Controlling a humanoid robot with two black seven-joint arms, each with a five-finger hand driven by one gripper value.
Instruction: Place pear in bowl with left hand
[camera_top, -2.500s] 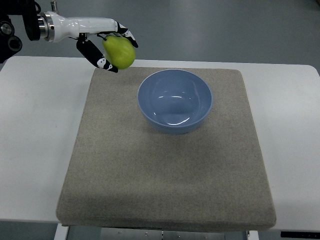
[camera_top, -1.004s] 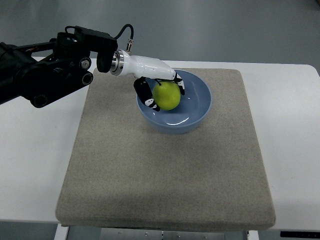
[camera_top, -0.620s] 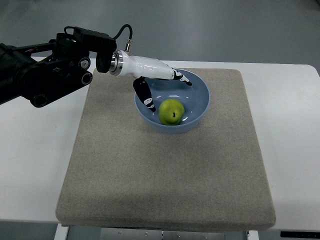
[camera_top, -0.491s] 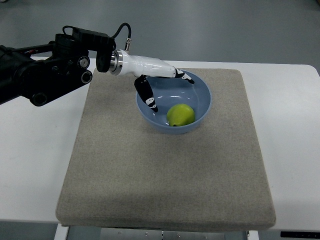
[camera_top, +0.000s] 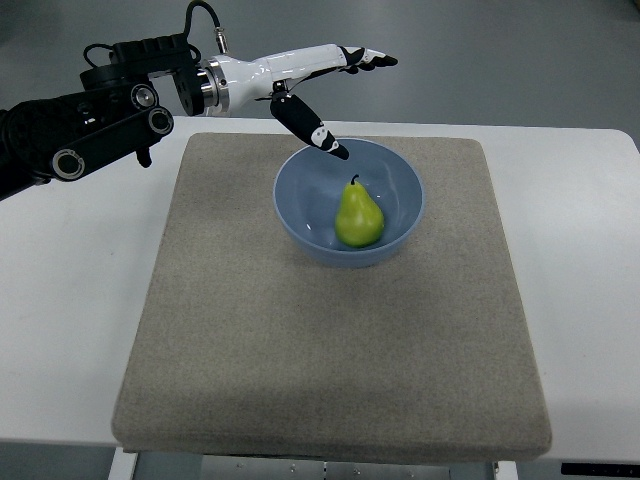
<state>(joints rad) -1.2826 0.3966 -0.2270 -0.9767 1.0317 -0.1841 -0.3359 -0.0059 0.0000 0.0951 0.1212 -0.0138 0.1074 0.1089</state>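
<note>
Pear (camera_top: 358, 217) lies inside the blue bowl (camera_top: 400, 176), toward the 6 o'clock side of the basin, w/ its stem pointing to 12 o'clock. Skin is smooth, yellow-green, classic teardrop shape: narrow neck, fat rounded base. Bowl is glossy and round, w/ light reflections on its inner wall, and sits on a coarse grey-beige woven mat (camera_top: 330, 340), roughly square w/ rounded corners, at approx. the mat's 12 o'clock area. Mat covers most of a smooth white table (camera_top: 70, 300).

Left hand (camera_top: 320, 85) hovers at 10–11 o'clock from the bowl, above its rim and off the pear. Fingers are spread wide and grip nothing: the long white-shelled fingers (camera_top: 365, 58) w/ black tips stretch toward 3 o'clock, while the thumb (camera_top: 310, 128) angles down toward the bowl's rim. White glossy forearm runs back to a black, bulky jointed arm (camera_top: 90, 115) entering from the 9–10 o'clock edge.
</note>
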